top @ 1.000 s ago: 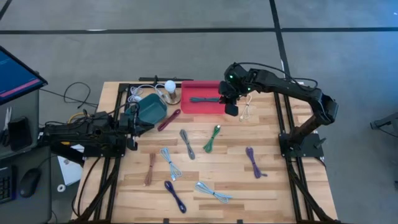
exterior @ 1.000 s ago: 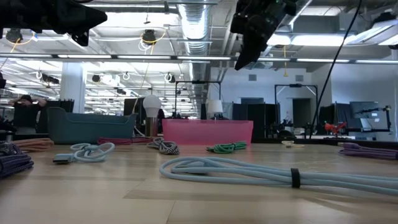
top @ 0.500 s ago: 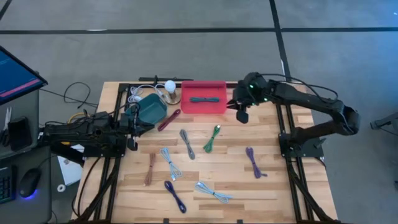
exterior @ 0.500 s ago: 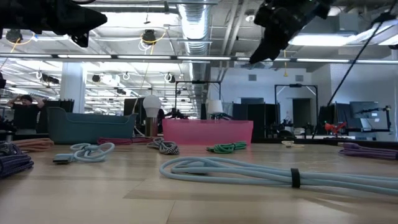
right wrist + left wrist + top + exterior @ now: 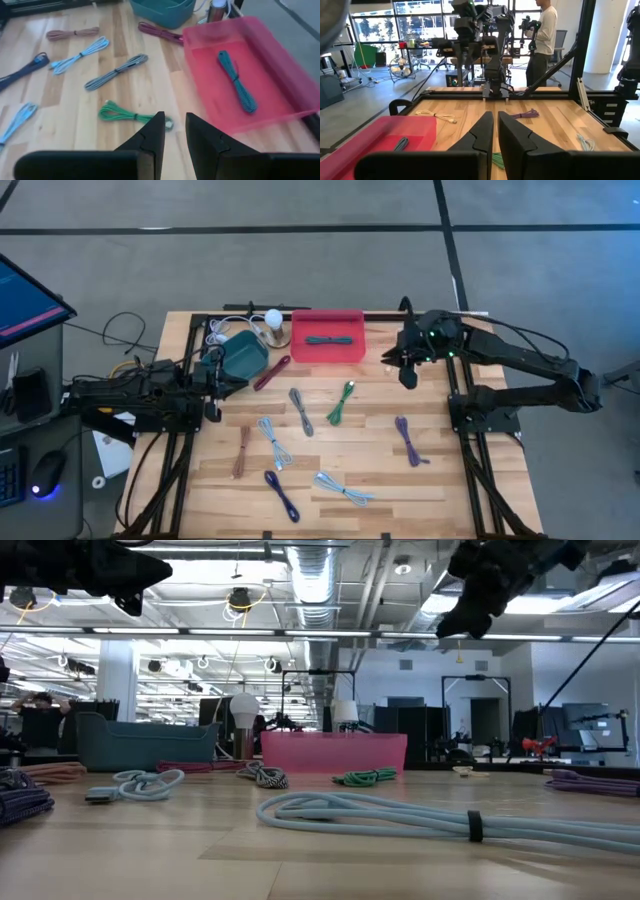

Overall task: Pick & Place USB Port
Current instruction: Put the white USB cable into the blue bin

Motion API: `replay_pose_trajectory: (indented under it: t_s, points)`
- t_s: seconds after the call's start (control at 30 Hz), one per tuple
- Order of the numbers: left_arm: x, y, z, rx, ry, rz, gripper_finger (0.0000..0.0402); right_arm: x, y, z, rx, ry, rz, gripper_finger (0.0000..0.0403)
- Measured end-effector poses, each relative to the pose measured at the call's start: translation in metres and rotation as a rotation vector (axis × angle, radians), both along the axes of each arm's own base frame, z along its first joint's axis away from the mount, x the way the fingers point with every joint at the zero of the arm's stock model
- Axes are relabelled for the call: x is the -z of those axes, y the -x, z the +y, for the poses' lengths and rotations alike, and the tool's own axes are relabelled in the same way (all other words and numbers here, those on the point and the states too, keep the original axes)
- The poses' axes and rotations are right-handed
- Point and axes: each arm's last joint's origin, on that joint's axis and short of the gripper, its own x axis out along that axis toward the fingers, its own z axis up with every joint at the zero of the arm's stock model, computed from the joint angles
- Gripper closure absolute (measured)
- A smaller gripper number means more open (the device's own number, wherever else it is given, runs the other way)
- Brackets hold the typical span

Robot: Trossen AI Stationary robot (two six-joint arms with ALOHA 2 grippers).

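Observation:
A pink tray [image 5: 327, 350] sits at the table's far middle with a teal cable [image 5: 325, 340] lying in it; the right wrist view shows both tray [image 5: 280, 60] and cable [image 5: 237, 82]. My right gripper [image 5: 405, 370] hangs in the air just right of the tray, tipped downward, open with nothing between its fingers [image 5: 175, 122]. A green cable [image 5: 127, 114] lies on the wood ahead of it. My left gripper [image 5: 214, 392] waits at the table's left edge, level and shut [image 5: 496, 122].
Several coiled cables lie spread on the table: grey [image 5: 300, 410], purple [image 5: 408, 440], light blue [image 5: 275, 442], dark blue [image 5: 282, 495], brown [image 5: 241, 452], maroon [image 5: 271, 372], white [image 5: 437, 116]. A teal bin [image 5: 242, 355] and a white bulb [image 5: 273, 318] stand left of the tray.
My right gripper has drawn back from above the tray's right end toward the table's right edge, keeping its height and tipping less steeply. The teal cable stays in the tray.

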Motion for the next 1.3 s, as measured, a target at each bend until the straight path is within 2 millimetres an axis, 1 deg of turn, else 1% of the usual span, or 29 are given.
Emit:
replay_pose_trajectory:
  t_s: [0.23, 0.4, 0.6, 0.73, 0.97, 1.07, 1.2, 1.23, 1.3]
  points:
    - [0.0, 0.0, 0.0, 0.0, 0.0, 0.0, 0.0376, 0.008, 0.009, 0.018, -0.015, -0.042, -0.05, 0.0333]
    - [0.0, 0.0, 0.0, 0.0, 0.0, -0.001, 0.0376, 0.005, 0.006, 0.029, -0.072, -0.039, -0.079, 0.0333]
    - [0.0, 0.0, 0.0, 0.0, 0.0, -0.001, 0.0376, 0.007, 0.003, 0.033, -0.102, -0.045, -0.066, 0.0333]
    - [0.0, 0.0, 0.0, 0.0, 0.0, -0.001, 0.0376, 0.009, -0.002, 0.033, -0.107, -0.045, -0.064, 0.0333]
    - [0.0, 0.0, 0.0, 0.0, 0.0, -0.002, 0.0376, 0.015, -0.02, 0.029, -0.11, -0.039, -0.083, 0.0333]
    - [0.0, 0.0, 0.0, 0.0, 0.0, -0.001, 0.0376, 0.019, -0.029, 0.026, -0.111, -0.039, -0.086, 0.0333]
    - [0.0, 0.0, 0.0, 0.0, 0.0, -0.001, 0.0376, 0.029, -0.035, 0.025, -0.143, -0.082, -0.032, 0.0333]
    - [0.0, 0.0, 0.0, 0.0, 0.0, -0.002, 0.0376, 0.031, -0.035, 0.024, -0.118, -0.105, -0.014, 0.0333]
    - [0.0, 0.0, 0.0, 0.0, 0.0, -0.002, 0.0376, 0.033, -0.033, 0.019, -0.005, -0.143, 0.001, 0.0333]
